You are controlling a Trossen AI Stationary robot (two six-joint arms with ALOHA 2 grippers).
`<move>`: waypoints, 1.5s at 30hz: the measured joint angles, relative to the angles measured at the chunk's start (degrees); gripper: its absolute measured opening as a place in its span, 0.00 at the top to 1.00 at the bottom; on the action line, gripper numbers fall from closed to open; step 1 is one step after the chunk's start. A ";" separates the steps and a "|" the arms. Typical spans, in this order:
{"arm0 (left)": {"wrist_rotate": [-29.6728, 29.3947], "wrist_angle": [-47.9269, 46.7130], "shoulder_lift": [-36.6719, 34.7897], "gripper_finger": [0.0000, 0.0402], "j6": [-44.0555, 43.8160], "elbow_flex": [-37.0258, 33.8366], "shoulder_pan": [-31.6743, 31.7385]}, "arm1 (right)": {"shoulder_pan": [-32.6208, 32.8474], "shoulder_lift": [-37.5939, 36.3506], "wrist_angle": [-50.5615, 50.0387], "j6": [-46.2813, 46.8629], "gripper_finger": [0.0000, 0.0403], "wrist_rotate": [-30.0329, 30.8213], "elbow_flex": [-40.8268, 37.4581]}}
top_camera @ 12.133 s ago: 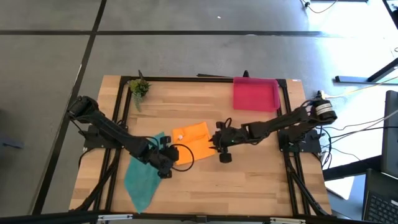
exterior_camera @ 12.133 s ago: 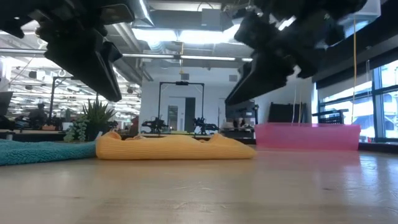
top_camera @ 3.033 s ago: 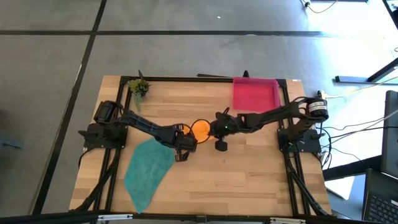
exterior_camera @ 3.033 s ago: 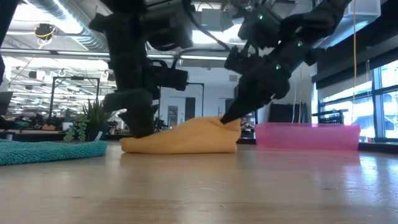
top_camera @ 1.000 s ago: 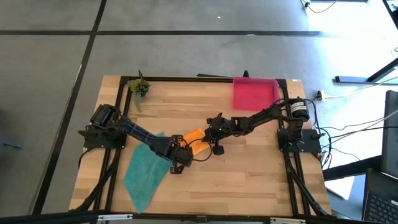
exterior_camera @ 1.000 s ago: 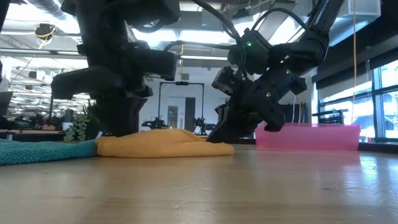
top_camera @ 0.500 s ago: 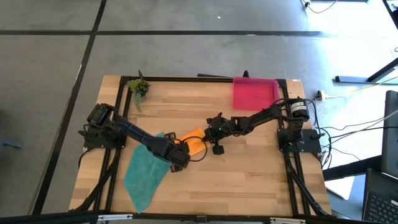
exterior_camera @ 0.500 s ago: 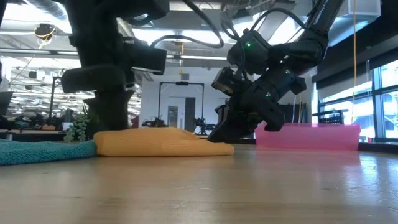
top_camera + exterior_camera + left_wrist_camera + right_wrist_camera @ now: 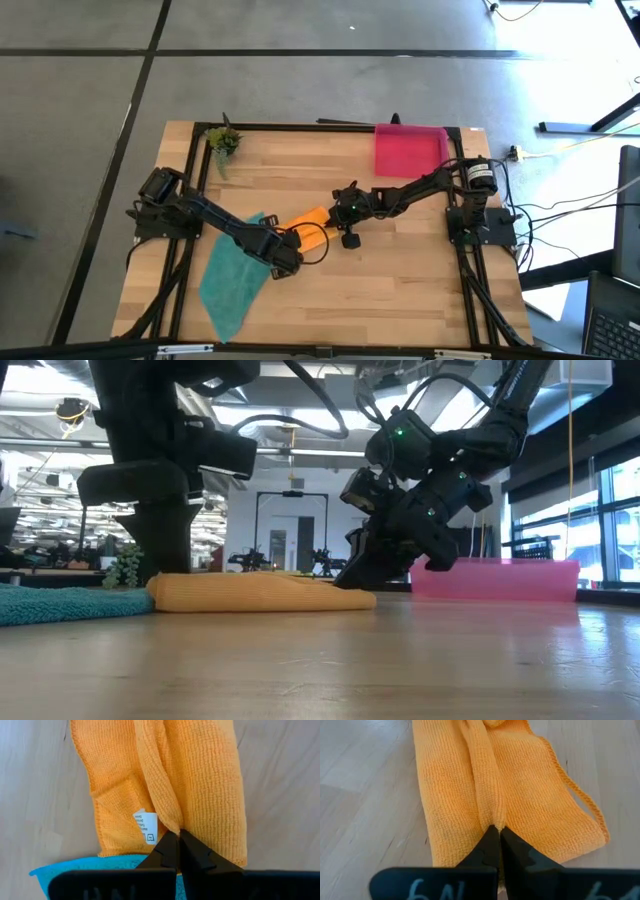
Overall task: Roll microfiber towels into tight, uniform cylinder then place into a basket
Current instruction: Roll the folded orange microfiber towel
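The orange towel (image 9: 200, 790) is ribbed matt cloth with a paper-like tag (image 9: 146, 828), on smooth pale wood table (image 9: 365, 785).

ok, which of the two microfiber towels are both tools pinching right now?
The bright orange microfiber towel, folded into a long strip: left tool and right tool each pinch a ridge at opposite ends. The teal microfiber towel lies untouched beside it.
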 joint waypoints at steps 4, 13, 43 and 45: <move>0.10 0.07 0.01 0.99 -0.31 0.00 0.02 | 0.00 0.02 0.00 -0.04 0.99 -0.04 0.00; -0.53 0.04 0.01 0.81 -0.93 0.02 0.04 | 0.00 0.02 0.00 -0.15 0.99 -0.07 -0.02; -2.51 7.89 -4.64 0.78 9.89 0.11 -6.05 | -0.66 0.07 0.00 0.53 0.99 -0.77 -0.07; -4.31 7.50 -3.35 0.78 9.25 0.11 -6.14 | -0.66 0.07 -0.02 0.73 0.99 -0.79 -0.07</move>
